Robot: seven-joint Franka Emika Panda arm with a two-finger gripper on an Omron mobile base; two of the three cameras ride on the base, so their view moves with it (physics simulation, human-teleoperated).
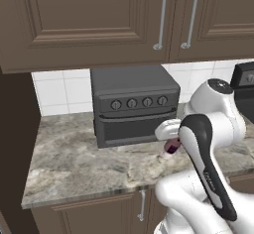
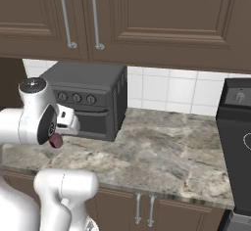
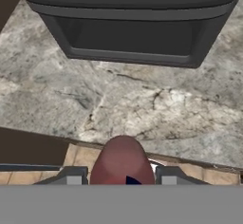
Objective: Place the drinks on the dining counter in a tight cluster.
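Note:
A small squat reddish-brown bottle (image 3: 122, 159) sits between my gripper's two dark fingertips, and my gripper (image 3: 121, 177) is shut on it. In the left base view the bottle (image 1: 171, 147) peeks out from behind my forearm, just above the front of a stone counter. From the right base view the same bottle (image 2: 55, 140) hangs under the white hand, in front of the toaster oven. It is held off the surface, over the counter's front edge. The dining counter is out of view.
A grey toaster oven (image 1: 134, 104) stands at the back of the marbled stone counter (image 1: 74, 163), under brown upper cabinets (image 1: 99, 20). A black stove (image 2: 235, 142) borders the counter on the right. A dark wall closes the left end.

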